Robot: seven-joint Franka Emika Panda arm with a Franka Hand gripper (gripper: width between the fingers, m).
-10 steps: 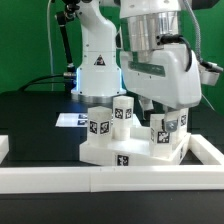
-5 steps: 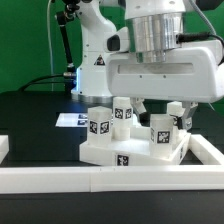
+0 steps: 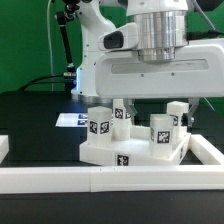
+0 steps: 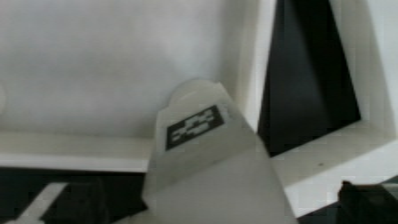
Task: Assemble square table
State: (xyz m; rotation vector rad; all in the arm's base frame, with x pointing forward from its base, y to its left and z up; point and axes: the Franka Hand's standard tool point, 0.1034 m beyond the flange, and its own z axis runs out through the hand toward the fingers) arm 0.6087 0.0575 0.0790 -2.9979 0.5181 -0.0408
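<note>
On the white square slab (image 3: pixel 122 154) stand tagged leg blocks (image 3: pixel 101 121).

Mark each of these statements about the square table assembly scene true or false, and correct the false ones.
1. Several tagged leg blocks stand upright on the white slab. True.
2. The slab lies on a bare wooden floor. False: it lies on a black table.
3. A low white barrier rail runs along the near edge in the exterior view. True.
4. The slab's front edge carries no tag. False: a black-and-white tag shows on it.
5. The end effector plainly grips a leg block in the exterior view. False: the fingers are open there.
</note>
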